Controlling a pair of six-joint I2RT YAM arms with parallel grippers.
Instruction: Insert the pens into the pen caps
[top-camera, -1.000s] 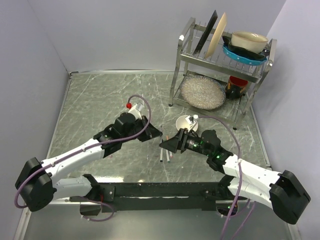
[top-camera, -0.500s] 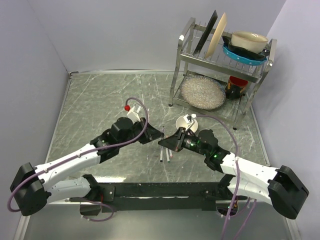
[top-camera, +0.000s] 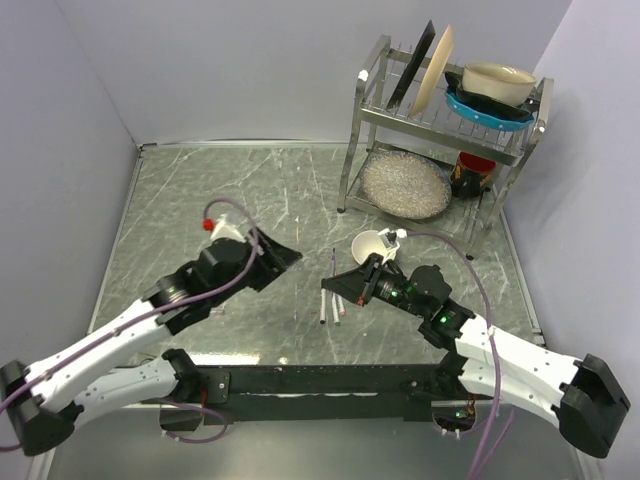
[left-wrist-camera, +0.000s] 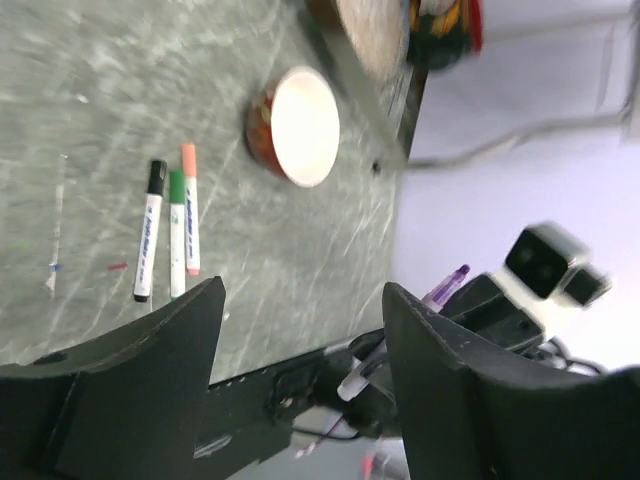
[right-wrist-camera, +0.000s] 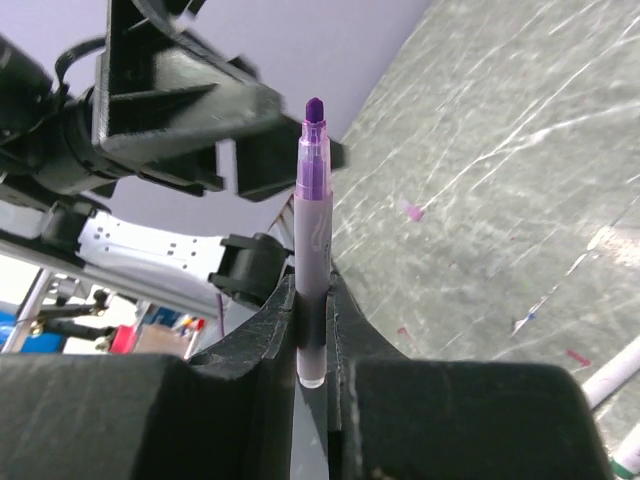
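The left arm (top-camera: 110, 340) and right arm (top-camera: 510, 352) match: white shells between black joint housings. A purple cable (top-camera: 235, 202) loops off each wrist, the left one ending in what looks like a red plug (top-camera: 208, 225). The left gripper (left-wrist-camera: 300, 335) has matte black, wedge-shaped fingers (left-wrist-camera: 150, 390).

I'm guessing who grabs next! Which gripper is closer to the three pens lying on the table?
Right. The right gripper, holding a purple pen, is just beside the marker pens; the left gripper is farther off to their left.

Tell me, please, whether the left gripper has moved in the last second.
Yes. The left gripper has drawn back leftward, away from the three loose pens.
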